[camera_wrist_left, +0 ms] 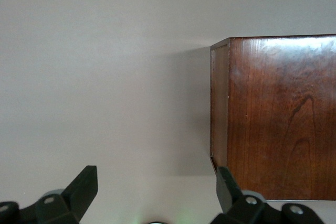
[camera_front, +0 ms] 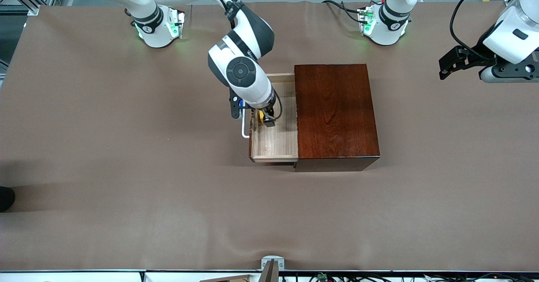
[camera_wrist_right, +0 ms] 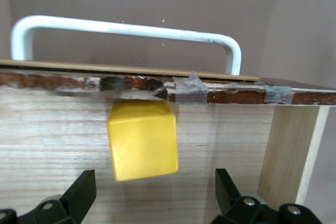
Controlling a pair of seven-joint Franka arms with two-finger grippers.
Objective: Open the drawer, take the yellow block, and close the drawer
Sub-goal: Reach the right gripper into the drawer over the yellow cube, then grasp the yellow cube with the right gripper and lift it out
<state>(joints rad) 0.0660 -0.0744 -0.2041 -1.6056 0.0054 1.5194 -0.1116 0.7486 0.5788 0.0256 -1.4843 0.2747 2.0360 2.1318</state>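
reaching down into the pulled-out drawer (camera_front: 273, 141), the right gripper (camera_front: 268, 120) hangs with its fingers spread wide and nothing between them, the yellow block (camera_wrist_right: 143, 140) sitting on the tray floor against the front panel, just inside the white loop handle (camera_wrist_right: 126, 30). at three o'clock of the tray stands the dark reddish-brown box (camera_front: 334, 113). toward the left arm's end, the left gripper (camera_wrist_left: 152, 195) waits over the table, fingers apart and empty. opening looks done; grasping, lifting out and closing remain.
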